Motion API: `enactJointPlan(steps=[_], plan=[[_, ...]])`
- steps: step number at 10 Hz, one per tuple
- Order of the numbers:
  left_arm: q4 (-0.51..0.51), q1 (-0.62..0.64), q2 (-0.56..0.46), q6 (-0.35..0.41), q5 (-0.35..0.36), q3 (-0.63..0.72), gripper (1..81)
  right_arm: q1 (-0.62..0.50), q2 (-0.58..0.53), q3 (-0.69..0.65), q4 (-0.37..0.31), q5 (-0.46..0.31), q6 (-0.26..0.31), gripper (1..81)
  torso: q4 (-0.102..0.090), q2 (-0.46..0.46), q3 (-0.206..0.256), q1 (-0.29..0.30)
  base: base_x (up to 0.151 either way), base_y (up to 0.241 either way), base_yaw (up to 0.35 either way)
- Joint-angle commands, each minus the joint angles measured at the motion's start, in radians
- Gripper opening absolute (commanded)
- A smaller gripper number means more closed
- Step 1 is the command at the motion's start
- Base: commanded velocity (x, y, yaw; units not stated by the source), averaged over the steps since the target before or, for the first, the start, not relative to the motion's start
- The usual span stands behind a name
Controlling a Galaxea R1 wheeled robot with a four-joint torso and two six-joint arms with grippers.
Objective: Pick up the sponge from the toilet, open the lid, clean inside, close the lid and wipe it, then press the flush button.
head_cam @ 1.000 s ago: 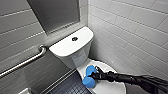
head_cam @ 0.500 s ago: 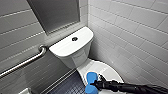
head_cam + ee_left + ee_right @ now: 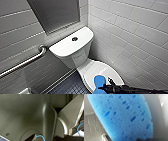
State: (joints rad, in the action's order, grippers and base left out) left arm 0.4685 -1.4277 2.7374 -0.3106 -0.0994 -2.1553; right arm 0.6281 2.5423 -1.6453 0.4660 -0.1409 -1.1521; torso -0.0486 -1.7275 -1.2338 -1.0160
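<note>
One toilet (image 3: 82,60) stands in the corner where two white-tiled walls meet, near the middle of the head view. Its one boxy tank (image 3: 71,48) sits centre frame, with a single dark round button (image 3: 74,39) on the flat cover. Below and right of the tank, the one oval lid (image 3: 105,72) is down over the bowl.

One sponge (image 3: 100,81), bright blue, lies flat against the lid at the lower centre of the frame. One black gripper, the right gripper (image 3: 106,86), reaches in from the lower right corner. It is closed on the sponge, pinching the pad across its middle, with one blue lobe above the fingers and one below. In the right wrist view the sponge (image 3: 121,117) looms large and pitted with dark pores, the white lid (image 3: 159,119) just behind it.

One metal grab bar (image 3: 25,62) slants across the left wall. One grey panel (image 3: 57,15) hangs at the upper centre. Dark tiled floor (image 3: 70,86) shows at the lower edge.

The left wrist view shows dark robot casing (image 3: 27,114) and two thin blue cables (image 3: 40,137). Whether the left gripper is open or closed cannot be told.
</note>
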Motion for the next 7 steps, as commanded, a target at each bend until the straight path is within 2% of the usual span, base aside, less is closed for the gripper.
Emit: enactJointPlan(steps=[1, 3, 7], plan=[[0.005, -0.021, -0.016, 0.007, -0.069, 0.031, 81.1, 0.060, -0.135, 0.078, 0.016, 0.033, -0.011, 1.0, 0.000, 0.000, 0.000, 0.000, 0.000, 0.000, 0.000], [0.005, -0.021, -0.017, 0.007, -0.069, 0.032, 81.1, 0.133, -0.178, 0.067, 0.016, 0.101, -0.011, 1.0, 0.000, 0.000, 0.000, 0.000, 0.000, 0.000, 0.000], [0.007, -0.023, -0.017, 0.007, -0.069, 0.038, 81.1, 0.239, -0.405, 0.171, 0.016, 0.239, -0.011, 1.0, 0.000, 0.000, 0.000, 0.000, 0.000, 0.000, 0.000]])
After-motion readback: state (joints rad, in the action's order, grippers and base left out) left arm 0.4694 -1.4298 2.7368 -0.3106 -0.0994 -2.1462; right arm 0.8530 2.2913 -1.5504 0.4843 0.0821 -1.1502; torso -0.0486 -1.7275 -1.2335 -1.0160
